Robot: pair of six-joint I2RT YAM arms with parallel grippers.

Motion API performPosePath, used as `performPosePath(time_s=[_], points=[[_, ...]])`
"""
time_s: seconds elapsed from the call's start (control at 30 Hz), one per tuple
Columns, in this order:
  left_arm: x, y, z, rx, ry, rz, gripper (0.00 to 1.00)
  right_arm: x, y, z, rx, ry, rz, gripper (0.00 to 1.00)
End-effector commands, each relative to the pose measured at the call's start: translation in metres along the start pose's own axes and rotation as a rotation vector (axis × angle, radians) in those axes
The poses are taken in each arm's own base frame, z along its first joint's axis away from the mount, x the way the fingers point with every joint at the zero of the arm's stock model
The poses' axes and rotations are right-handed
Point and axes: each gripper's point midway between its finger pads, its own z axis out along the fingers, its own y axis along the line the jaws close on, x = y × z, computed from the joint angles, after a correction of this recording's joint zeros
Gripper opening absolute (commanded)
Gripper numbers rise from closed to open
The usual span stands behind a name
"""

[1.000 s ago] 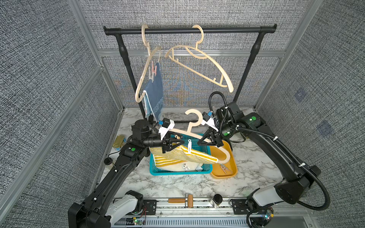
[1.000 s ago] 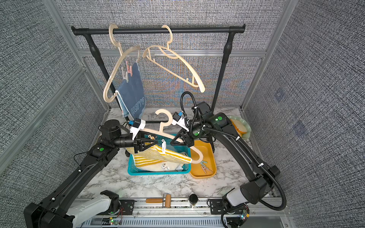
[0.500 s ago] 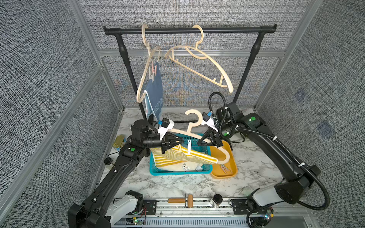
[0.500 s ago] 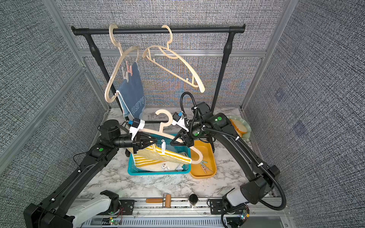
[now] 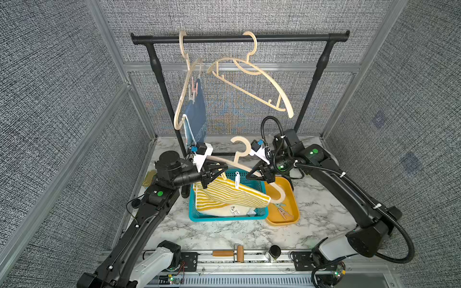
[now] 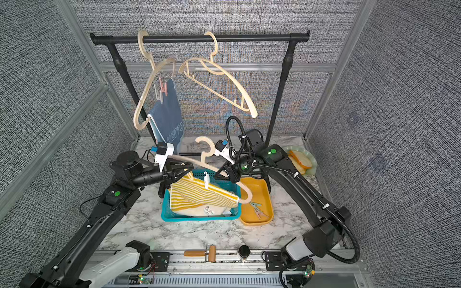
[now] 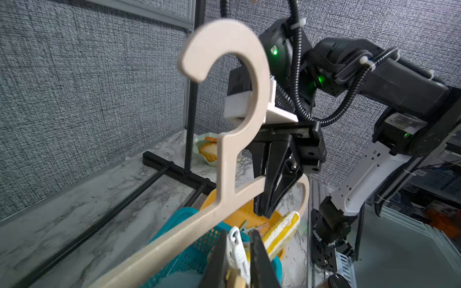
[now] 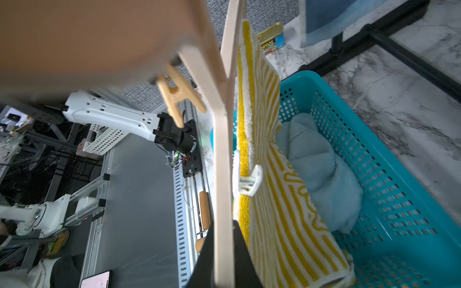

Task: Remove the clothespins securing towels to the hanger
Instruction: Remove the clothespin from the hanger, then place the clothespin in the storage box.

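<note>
My right gripper [image 5: 252, 175] is shut on the upper arm of a beige hanger [image 5: 240, 149] held above the teal basket [image 5: 199, 214]. A yellow-and-white striped towel [image 5: 229, 193] hangs from the hanger's lower bar, clipped by a white clothespin [image 5: 237, 179]. At the towel's upper corner, my left gripper [image 5: 222, 172] is shut on a beige clothespin [image 8: 179, 97]; I cannot tell whether it still bites the bar. A dark blue towel [image 5: 197, 117] hangs from a hanger on the rail under a pink clothespin [image 5: 195, 88]. An aqua towel [image 8: 321, 169] lies in the basket.
An orange tray [image 5: 291, 197] right of the basket holds loose clothespins [image 5: 283, 210]. An empty hanger [image 5: 252, 84] hangs on the black rail [image 5: 239, 38]. A plate of bread [image 6: 301, 159] stands at the back right, a tin [image 5: 149, 177] at the left, a roller [image 5: 235, 253] in front.
The left gripper's jaws have closed on the beige clothespin at the towel's corner. The right gripper and the hanger have hardly moved.
</note>
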Motion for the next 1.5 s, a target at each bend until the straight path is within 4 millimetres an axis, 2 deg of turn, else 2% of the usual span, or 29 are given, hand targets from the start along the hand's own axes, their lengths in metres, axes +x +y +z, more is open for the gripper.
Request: performPosePath(time_s=[0.0,0.13,0.27,0.43,0.63,0.7,0.83,1.0,1.17,1.47], points=[[-0.001,0.005,-0.002,-0.043,0.001,-0.009,0.0,-0.012,-0.015,0.002,0.067,-0.041,0.013,0.0],[0.015,0.0,0.001,-0.033,0.066,-0.052,0.0,-0.021,-0.031,0.004,0.122,-0.07,0.057,0.0],[0.034,-0.028,0.01,0.045,0.136,-0.063,0.0,-0.036,-0.045,0.002,0.145,-0.11,0.101,0.0],[0.05,-0.055,0.02,0.071,0.172,-0.094,0.0,-0.055,-0.05,0.001,0.148,-0.151,0.114,0.0],[0.088,-0.082,0.033,0.107,0.226,-0.178,0.0,-0.073,-0.055,0.001,0.128,-0.2,0.123,0.0],[0.099,-0.095,0.042,0.147,0.245,-0.192,0.0,-0.077,-0.056,0.002,0.123,-0.205,0.121,0.0],[0.117,-0.109,0.062,0.167,0.292,-0.192,0.0,-0.079,-0.056,0.002,0.116,-0.205,0.12,0.0],[0.134,-0.123,0.095,0.229,0.319,-0.189,0.0,-0.079,-0.056,-0.002,0.119,-0.217,0.121,0.0],[0.151,-0.13,0.13,0.267,0.374,-0.184,0.0,-0.078,-0.053,-0.011,0.129,-0.237,0.12,0.0],[0.188,-0.117,0.195,0.207,0.428,-0.243,0.0,-0.069,-0.053,-0.023,0.157,-0.258,0.122,0.0]])
